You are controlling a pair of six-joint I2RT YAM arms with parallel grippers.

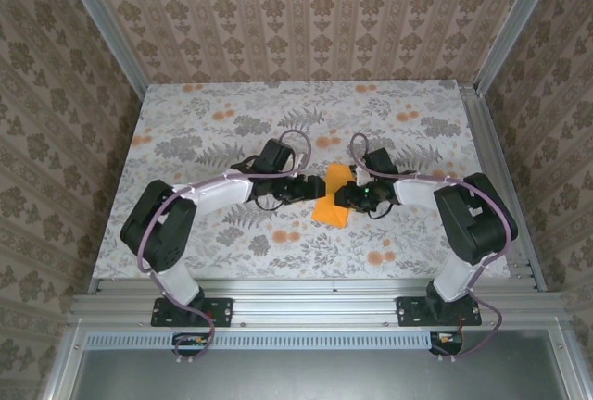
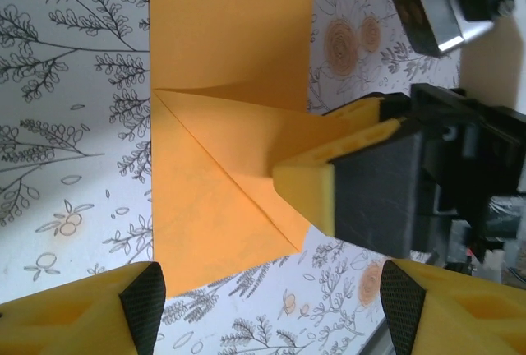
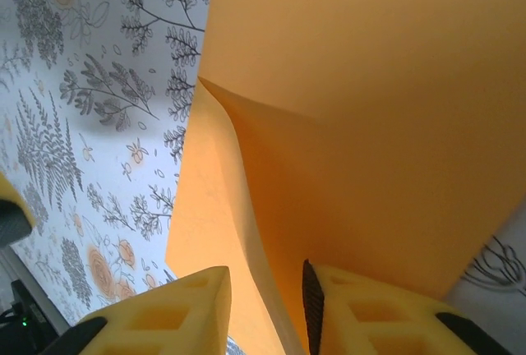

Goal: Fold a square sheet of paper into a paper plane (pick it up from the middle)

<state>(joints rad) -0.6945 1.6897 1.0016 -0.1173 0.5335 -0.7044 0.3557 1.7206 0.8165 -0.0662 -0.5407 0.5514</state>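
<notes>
Paper [image 2: 230,34], mid-frame, shows one corner fold, most folds left; my left claw [image 2: 271,306] gapes wide, right claw [image 3: 267,289] narrowly open astride it.

Walls [image 1: 324,11] papered in brown damask stripes close in on three sides of a tabletop [image 1: 232,104] covered with a pale print of grey foliage and orange blossoms — evenly lit — with aluminium rails [image 1: 315,303] framing its corners and near edge.

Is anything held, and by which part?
Left gripper: open, empty. Right gripper straddles the raised folded flap of the square sheet of paper; pinch cannot be told.
</notes>
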